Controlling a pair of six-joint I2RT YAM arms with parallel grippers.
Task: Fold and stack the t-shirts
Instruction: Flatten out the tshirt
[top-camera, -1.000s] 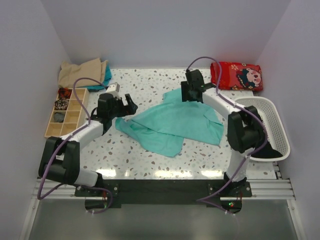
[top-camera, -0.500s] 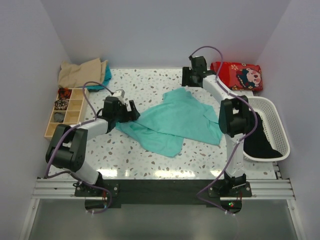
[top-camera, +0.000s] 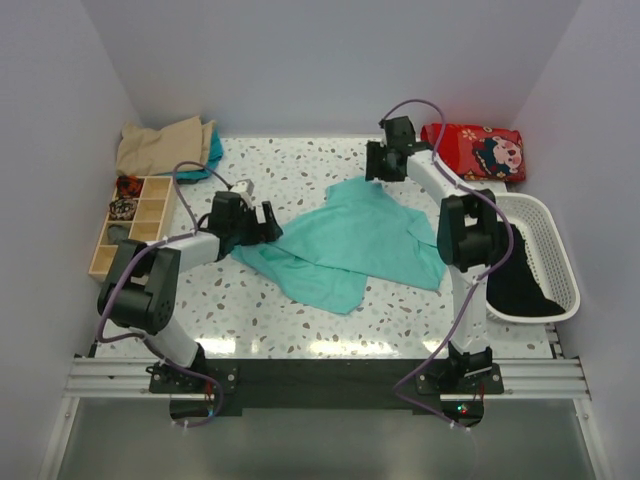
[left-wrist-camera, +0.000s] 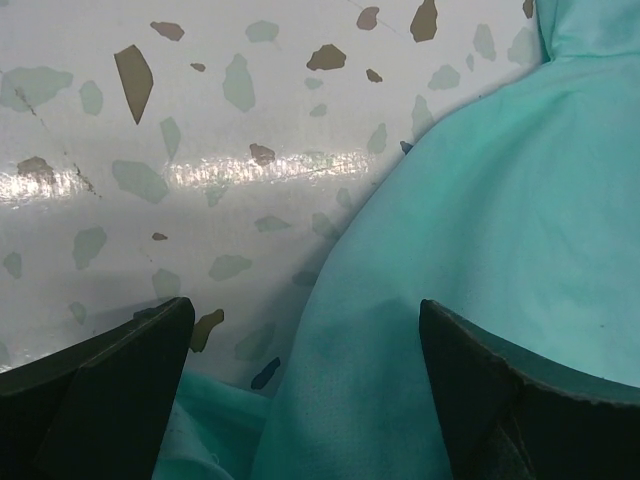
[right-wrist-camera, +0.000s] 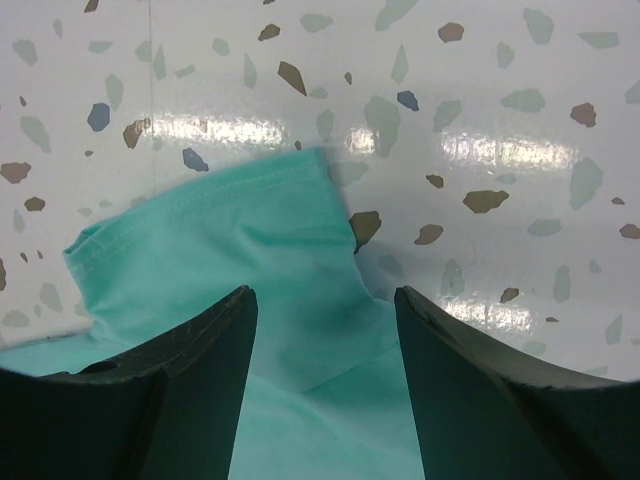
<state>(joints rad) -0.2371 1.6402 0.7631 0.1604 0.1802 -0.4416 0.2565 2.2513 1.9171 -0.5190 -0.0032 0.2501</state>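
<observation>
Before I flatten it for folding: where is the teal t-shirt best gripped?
The hemmed corner at the far end of the teal t-shirt, from straight above: it lies flat on the table, jutting clear of the rumpled middle, and the open right tool hangs over it.

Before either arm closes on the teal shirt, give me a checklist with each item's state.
1. The left gripper is open: ok, jaws wide apart.
2. Cloth lies under the left gripper: ok, an edge of the teal t-shirt sits between its fingers in the left wrist view.
3. The right gripper is open: ok, jaws apart, nothing clamped.
4. The right gripper is over a shirt end: ok, a hemmed end lies between its fingers.
5. The shirt is spread flat on the table: not ok, it is rumpled, with layers overlapping.
6. Fingers touch the cloth: cannot tell.
</observation>
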